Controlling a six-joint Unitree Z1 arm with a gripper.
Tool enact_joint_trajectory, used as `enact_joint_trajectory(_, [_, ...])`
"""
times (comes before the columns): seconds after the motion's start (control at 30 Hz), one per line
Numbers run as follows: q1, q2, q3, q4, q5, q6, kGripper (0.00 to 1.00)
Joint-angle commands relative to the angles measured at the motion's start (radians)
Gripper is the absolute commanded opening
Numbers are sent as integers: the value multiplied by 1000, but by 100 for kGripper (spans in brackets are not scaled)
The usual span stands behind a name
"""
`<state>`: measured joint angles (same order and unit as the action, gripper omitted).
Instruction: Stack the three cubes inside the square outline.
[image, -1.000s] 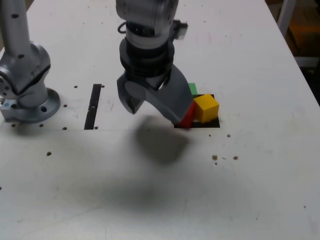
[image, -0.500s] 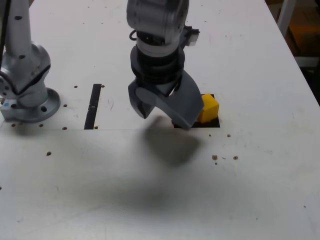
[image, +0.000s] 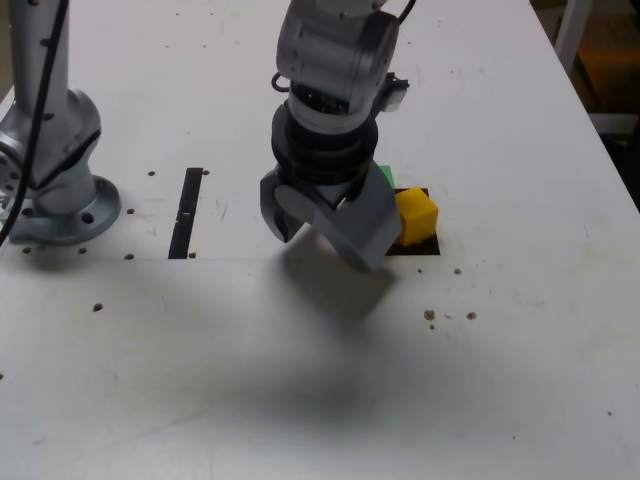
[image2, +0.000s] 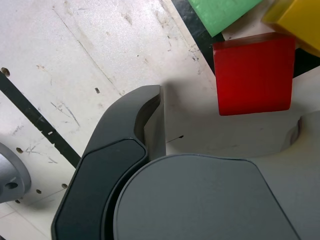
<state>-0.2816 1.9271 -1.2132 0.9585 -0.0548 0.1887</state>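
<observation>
In the wrist view the red cube (image2: 255, 75) lies flat on the table just ahead of my open gripper (image2: 225, 131), outside the gap between the dark finger (image2: 142, 117) and the other finger. The green cube (image2: 222, 12) and yellow cube (image2: 297, 20) sit just beyond it, over the black tape of the square outline (image2: 192, 30). In the exterior view the gripper (image: 322, 243) hangs low and hides the red cube. The yellow cube (image: 417, 217) and a corner of the green cube (image: 386, 177) show beside it on the square outline (image: 425, 246).
A straight black tape strip (image: 187, 212) lies towards the exterior view's left of the gripper. The arm's grey base (image: 55, 190) stands at the far left. Small holes and specks dot the white table (image: 480, 380).
The gripper has moved towards the exterior view's right, closer to the cubes, and now hides the red cube there. Its jaws have narrowed a little.
</observation>
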Motion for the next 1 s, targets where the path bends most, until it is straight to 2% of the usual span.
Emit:
enact_joint_trajectory(0.0, [1,4,-11,1,2,1,90])
enact_joint_trajectory(0.43, [-4,83,-83,13,-17,54,84])
enact_joint_trajectory(0.57, [-4,91,-90,27,-15,57,78])
enact_joint_trajectory(0.7, [-4,97,-105,56,-4,57,73])
enact_joint_trajectory(0.97, [-4,109,-125,61,43,50,73])
